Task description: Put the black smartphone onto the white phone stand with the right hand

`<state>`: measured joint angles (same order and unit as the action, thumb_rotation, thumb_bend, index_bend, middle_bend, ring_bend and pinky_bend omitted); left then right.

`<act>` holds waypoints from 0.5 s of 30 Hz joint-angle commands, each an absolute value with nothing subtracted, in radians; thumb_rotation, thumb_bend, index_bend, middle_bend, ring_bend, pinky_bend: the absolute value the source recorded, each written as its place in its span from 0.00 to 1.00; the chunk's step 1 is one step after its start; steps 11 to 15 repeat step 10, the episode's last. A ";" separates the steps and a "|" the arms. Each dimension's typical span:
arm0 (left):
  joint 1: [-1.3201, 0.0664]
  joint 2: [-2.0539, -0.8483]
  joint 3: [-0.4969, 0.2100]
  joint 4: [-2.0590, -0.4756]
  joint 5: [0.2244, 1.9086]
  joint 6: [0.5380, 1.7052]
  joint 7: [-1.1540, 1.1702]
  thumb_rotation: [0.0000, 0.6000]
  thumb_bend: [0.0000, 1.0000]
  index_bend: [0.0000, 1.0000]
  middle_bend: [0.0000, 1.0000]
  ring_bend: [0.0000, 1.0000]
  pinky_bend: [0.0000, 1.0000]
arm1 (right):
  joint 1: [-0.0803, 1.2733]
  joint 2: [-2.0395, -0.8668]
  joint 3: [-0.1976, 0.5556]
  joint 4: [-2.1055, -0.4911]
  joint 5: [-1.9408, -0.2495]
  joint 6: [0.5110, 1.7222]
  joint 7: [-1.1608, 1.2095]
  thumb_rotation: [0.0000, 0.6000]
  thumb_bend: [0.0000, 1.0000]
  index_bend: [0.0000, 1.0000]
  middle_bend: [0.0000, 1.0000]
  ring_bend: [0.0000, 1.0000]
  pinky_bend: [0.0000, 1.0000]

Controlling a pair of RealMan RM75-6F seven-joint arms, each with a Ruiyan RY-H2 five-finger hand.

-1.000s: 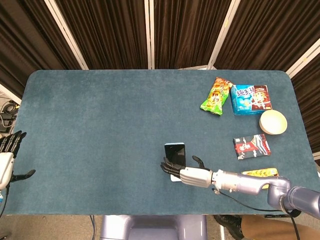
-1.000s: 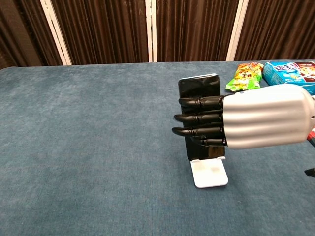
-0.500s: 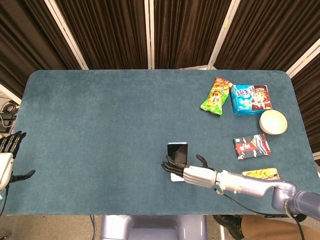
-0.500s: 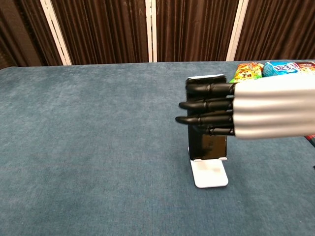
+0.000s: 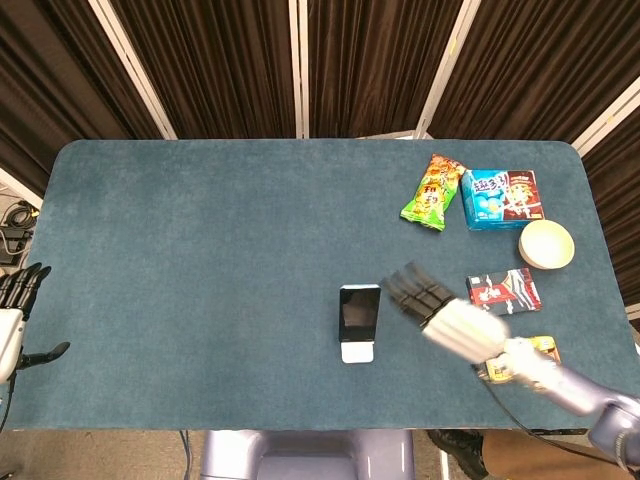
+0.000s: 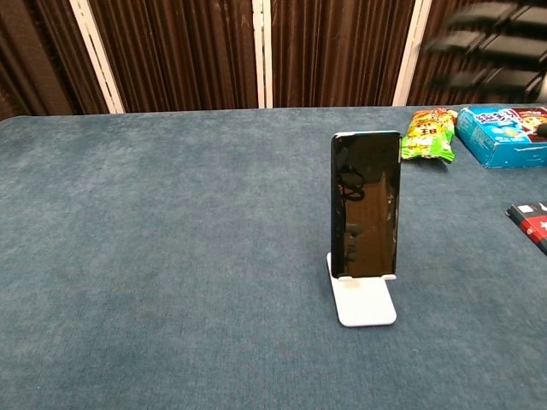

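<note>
The black smartphone [image 6: 366, 205] stands upright on the white phone stand [image 6: 363, 301], its lower edge resting in the stand's lip. From above, the smartphone [image 5: 359, 311] and the stand [image 5: 357, 351] sit near the table's front middle. My right hand [image 5: 440, 310] is raised to the right of the phone, apart from it, blurred, fingers extended and holding nothing. In the chest view the right hand [image 6: 491, 55] shows at the top right. My left hand [image 5: 18, 315] hangs off the table's left edge, fingers spread, holding nothing.
A green snack bag [image 5: 431, 192], a blue box [image 5: 500, 199], a cream bowl [image 5: 546, 244] and a dark red packet [image 5: 503, 292] lie at the right side. A yellow packet [image 5: 540, 345] lies partly under my right forearm. The table [image 5: 200, 280] is blue-grey cloth.
My right hand let go of the smartphone, lifted and drew back to the right. The phone now stands alone on the stand. The left hand has not moved.
</note>
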<state>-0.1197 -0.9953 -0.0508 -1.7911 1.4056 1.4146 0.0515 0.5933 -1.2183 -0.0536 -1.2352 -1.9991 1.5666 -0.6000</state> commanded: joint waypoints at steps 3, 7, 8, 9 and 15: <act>-0.109 -0.992 -0.044 -1.794 1.434 1.438 0.043 1.00 0.00 0.00 0.00 0.00 0.00 | 0.421 -1.247 0.005 -1.202 -1.737 1.644 -0.349 1.00 0.00 0.01 0.00 0.00 0.00; -0.102 -0.991 -0.042 -1.794 1.451 1.456 0.040 1.00 0.00 0.00 0.00 0.00 0.00 | 0.349 -1.257 0.019 -1.288 -1.617 1.628 -0.245 1.00 0.00 0.00 0.00 0.00 0.00; -0.100 -0.991 -0.041 -1.794 1.454 1.459 0.039 1.00 0.00 0.00 0.00 0.00 0.00 | 0.339 -1.257 0.019 -1.305 -1.601 1.623 -0.230 1.00 0.00 0.00 0.00 0.00 0.00; -0.098 -0.991 -0.040 -1.795 1.459 1.464 0.038 1.00 0.00 0.00 0.00 0.00 0.00 | 0.322 -1.257 0.017 -1.331 -1.576 1.614 -0.208 1.00 0.00 0.00 0.00 0.00 0.00; -0.096 -0.990 -0.039 -1.796 1.465 1.470 0.038 1.00 0.00 0.00 0.00 0.00 0.00 | 0.308 -1.258 0.016 -1.353 -1.558 1.610 -0.195 1.00 0.00 0.00 0.00 0.00 0.00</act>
